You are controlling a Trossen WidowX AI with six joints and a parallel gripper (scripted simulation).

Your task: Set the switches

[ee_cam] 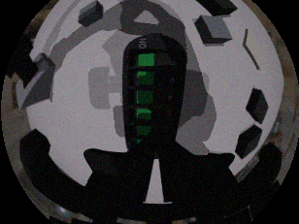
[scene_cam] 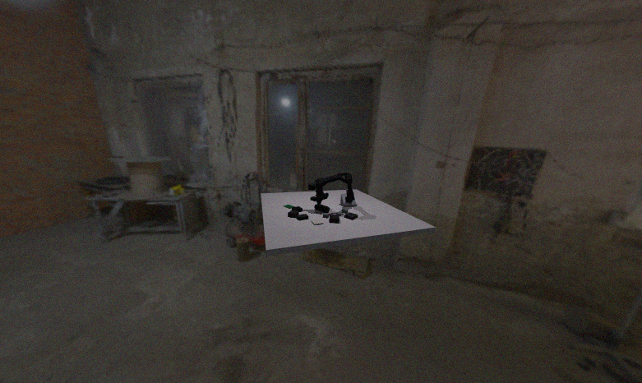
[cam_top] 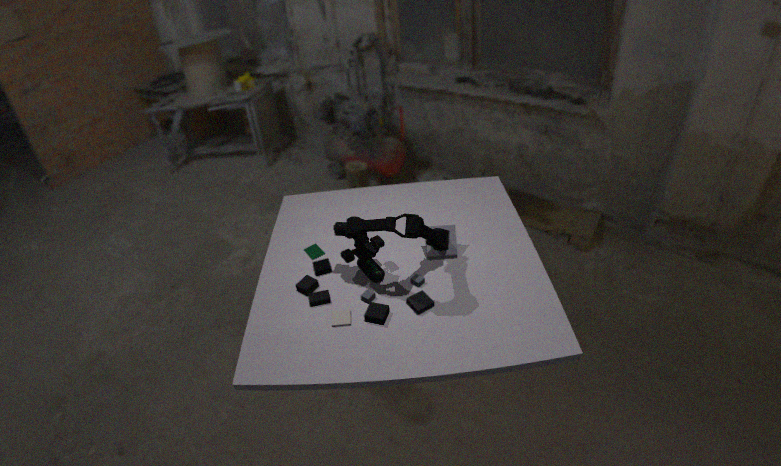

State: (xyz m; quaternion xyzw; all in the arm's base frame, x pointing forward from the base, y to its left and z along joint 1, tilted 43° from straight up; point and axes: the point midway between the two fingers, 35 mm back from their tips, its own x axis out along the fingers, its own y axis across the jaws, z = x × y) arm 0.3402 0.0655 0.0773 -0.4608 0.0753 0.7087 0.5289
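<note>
The dark grey controller unit [cam_top: 370, 269] [scene_cam: 321, 209] [ee_cam: 169, 91] sits on the white bench with its switch side up. In the wrist view its long side runs away from my hand, with ON printed near the far end. A column of green switch ends shows on its left half; the farthest is brightest, the second, third and fifth look darker. The nearest switch is mostly hidden behind my fingers. The label underneath is hidden. My gripper [cam_top: 364, 258] [scene_cam: 318, 205] [ee_cam: 157, 130] is shut and empty, its tips over or at the unit's near end; contact cannot be told.
Several black modules [cam_top: 376, 313] [ee_cam: 256, 105] lie around the unit, with small grey blocks [cam_top: 368, 296] [ee_cam: 90, 14]. A green board [cam_top: 314, 251] lies at the left, and a pale tile [cam_top: 341, 318] [scene_cam: 316, 222] nearer the front. The arm's base stands to the right in the top view.
</note>
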